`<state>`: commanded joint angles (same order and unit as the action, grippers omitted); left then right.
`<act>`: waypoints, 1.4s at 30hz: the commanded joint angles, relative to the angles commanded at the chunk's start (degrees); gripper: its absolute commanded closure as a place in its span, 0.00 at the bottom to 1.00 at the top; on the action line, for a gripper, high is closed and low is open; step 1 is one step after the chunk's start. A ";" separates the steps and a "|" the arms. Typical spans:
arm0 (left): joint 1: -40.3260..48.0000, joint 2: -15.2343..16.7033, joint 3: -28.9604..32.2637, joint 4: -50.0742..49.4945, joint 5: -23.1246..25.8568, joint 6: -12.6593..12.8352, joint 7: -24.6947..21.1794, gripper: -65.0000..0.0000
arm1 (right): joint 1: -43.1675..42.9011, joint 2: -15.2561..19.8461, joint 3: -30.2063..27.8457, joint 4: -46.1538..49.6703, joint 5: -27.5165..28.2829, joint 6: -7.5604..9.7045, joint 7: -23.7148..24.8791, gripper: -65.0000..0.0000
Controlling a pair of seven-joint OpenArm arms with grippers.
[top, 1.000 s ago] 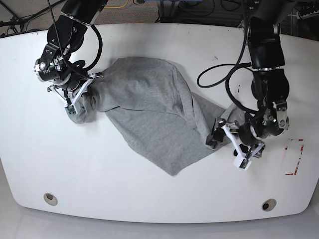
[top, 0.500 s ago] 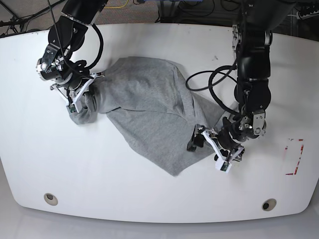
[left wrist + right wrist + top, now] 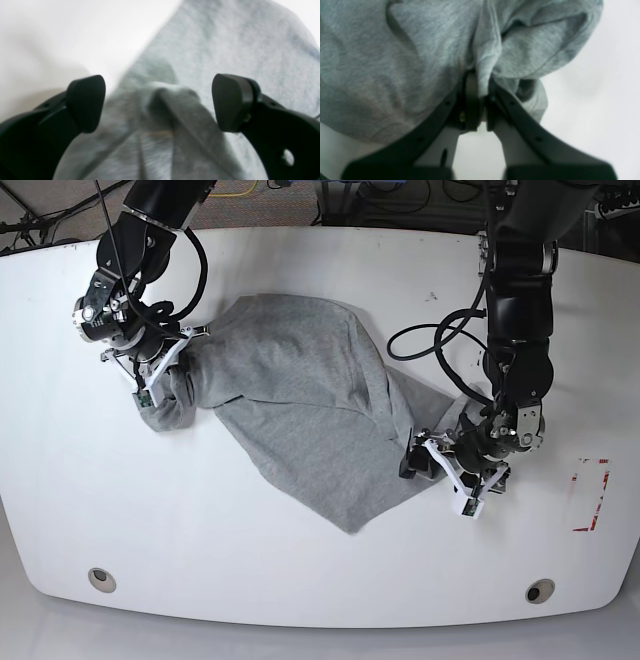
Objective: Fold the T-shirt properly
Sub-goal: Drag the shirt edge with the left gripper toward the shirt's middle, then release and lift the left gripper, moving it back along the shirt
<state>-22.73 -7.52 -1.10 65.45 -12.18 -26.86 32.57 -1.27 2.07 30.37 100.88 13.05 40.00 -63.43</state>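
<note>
The heather-grey T-shirt (image 3: 300, 395) lies crumpled and slanted across the middle of the white table (image 3: 250, 570), no lettering showing. At the shirt's left end my right gripper (image 3: 150, 388) is shut on a bunched fold; in the right wrist view its gripper (image 3: 480, 97) pinches a ridge of T-shirt (image 3: 395, 50). My left gripper (image 3: 430, 470) sits at the shirt's lower right edge. In the left wrist view that gripper (image 3: 160, 102) is open, its fingers (image 3: 86, 102) standing either side of a raised T-shirt (image 3: 175, 105) fold without touching it.
A red tape mark (image 3: 592, 495) lies near the table's right edge. Two round holes (image 3: 100, 580) (image 3: 540, 592) sit along the front edge. Black cables (image 3: 440, 340) loop from the arm on the right over the table.
The left gripper slid left onto the shirt's lower right edge, then drew slightly back right, staying open over a fold. The right gripper stayed shut on the shirt's left end.
</note>
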 joint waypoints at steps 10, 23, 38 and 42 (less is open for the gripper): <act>6.68 -1.85 0.00 2.11 -0.09 0.00 2.55 0.00 | 0.09 0.00 0.00 0.18 0.00 0.00 0.00 1.00; 22.07 -3.43 -5.54 17.41 -0.18 -0.09 7.82 0.00 | 1.05 0.18 0.00 0.26 0.00 0.00 -0.18 1.00; 36.66 -4.66 -7.12 39.74 -0.18 -0.09 10.73 0.00 | 1.32 0.18 0.00 0.35 0.00 0.00 -0.26 1.00; 36.66 -4.40 -7.21 44.04 -0.18 -0.09 10.73 0.00 | 1.32 0.09 -0.09 0.35 0.00 0.00 -0.26 1.00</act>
<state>13.93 -11.91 -8.31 109.49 -12.35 -26.95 43.30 0.04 2.15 30.29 101.23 13.05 40.00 -63.69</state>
